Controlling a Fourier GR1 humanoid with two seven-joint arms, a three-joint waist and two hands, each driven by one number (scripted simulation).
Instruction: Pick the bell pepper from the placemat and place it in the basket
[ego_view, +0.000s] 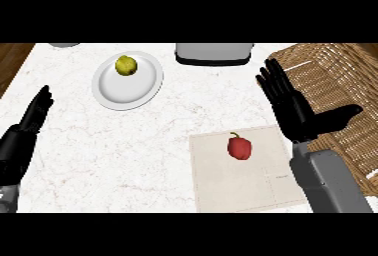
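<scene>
**Beside the basket, right hand open; pepper on the placemat**

At the view's right, the right hand (298, 116) is spread open. Its fingers are straight and point towards the far edge of the table (111, 150), and its thumb is stretched out sideways over the rim of the basket (334, 75). It holds nothing. Its grey forearm comes in from the lower edge, over the right-hand border of the placemat (229, 187).

Just left of that wrist, and apart from it, the bell pepper (239, 148) lies on the placemat's upper half. It is red, and its long axis runs roughly from the near edge to the far edge. The green stem is at the far end and curls a little to the left. The placemat is pale beige and set slightly askew. A faint printed mark shows near its right side, but it is too faint to read.

The woven wicker basket stands to the right of the placemat, touching or nearly touching its edge. No brand or label can be read on anything.

Farther off, near the table's far edge, stands a grey appliance (214, 53). To its left a white plate (139, 89) carries a yellow-green fruit (126, 65).

At the left edge the left hand (34, 114) rests open with its fingers up, well apart from the pepper.
</scene>
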